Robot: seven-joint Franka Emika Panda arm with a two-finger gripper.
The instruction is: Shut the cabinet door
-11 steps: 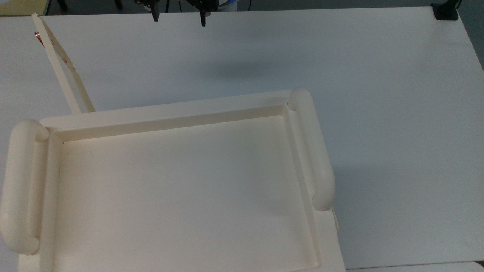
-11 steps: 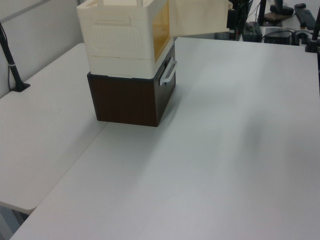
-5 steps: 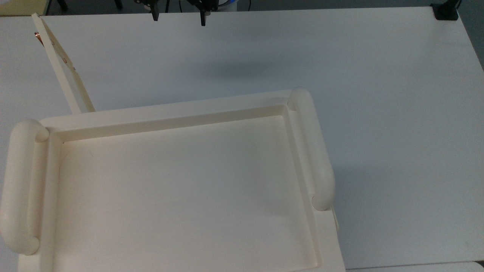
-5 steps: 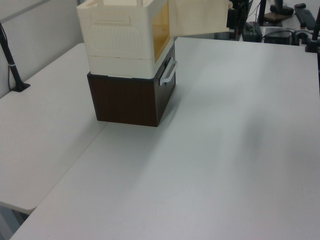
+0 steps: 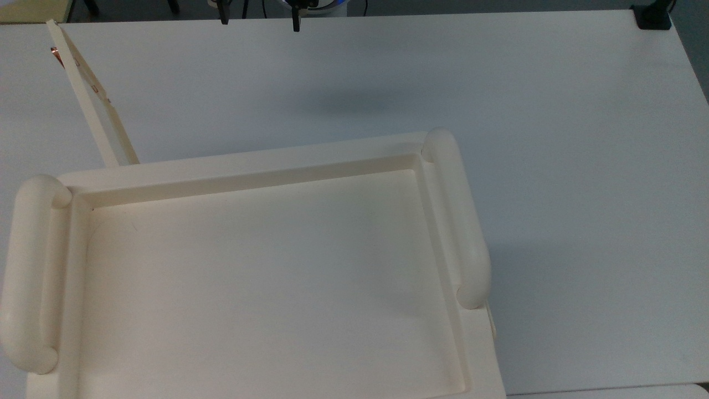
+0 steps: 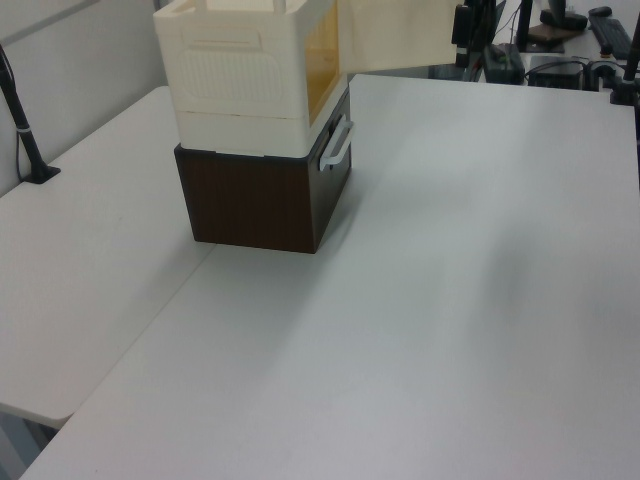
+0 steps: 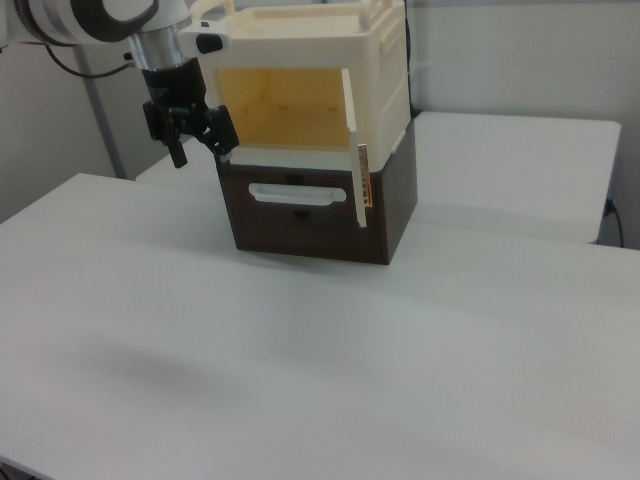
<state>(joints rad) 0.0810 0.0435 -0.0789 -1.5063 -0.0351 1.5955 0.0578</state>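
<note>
The cream cabinet (image 5: 260,166) has a recessed top and two rounded tube handles; it sits on a dark brown box (image 7: 390,215). The cabinet door (image 5: 88,91) stands swung wide open, slanting toward the top view's upper left, with copper fittings near its far edge. The right view shows the cabinet door (image 7: 353,140) edge-on at the right of the yellow-lit opening. My gripper (image 5: 259,19) hangs at the top view's upper edge, open and holding nothing, apart from the door. In the right view the gripper (image 7: 203,148) hovers just left of the cabinet's open front.
The white table (image 5: 498,83) stretches wide around the cabinet. The brown box carries a white drawer handle (image 7: 290,195). A black clamp (image 5: 652,16) sits at the table's far right corner in the top view. Dark stands and cables (image 6: 560,40) crowd beyond the table.
The gripper has drifted slightly toward the top view's upper edge, so less of its fingers shows. The door and cabinet have not moved.
</note>
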